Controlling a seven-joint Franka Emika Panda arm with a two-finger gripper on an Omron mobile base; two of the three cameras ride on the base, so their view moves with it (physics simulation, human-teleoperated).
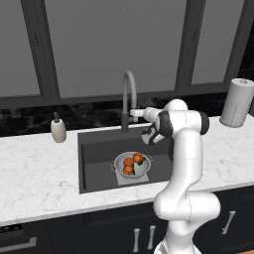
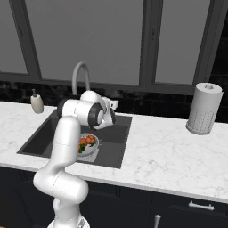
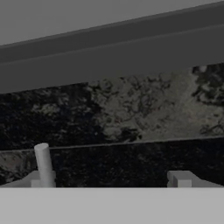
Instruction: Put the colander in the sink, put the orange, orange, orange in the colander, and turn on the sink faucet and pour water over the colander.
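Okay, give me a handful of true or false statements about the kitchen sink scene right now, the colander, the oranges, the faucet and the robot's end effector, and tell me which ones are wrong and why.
1. The colander sits in the sink. True.
2. The three oranges lie on the counter beside the soap dispenser. False: they are inside the colander.
3. The end effector is shut on an orange. False: it is open and holds nothing.
4. The end effector is up by the faucet, at the back of the sink. True.
5. A paper towel roll stands on the counter, on the far side of the sink from the soap dispenser. True.
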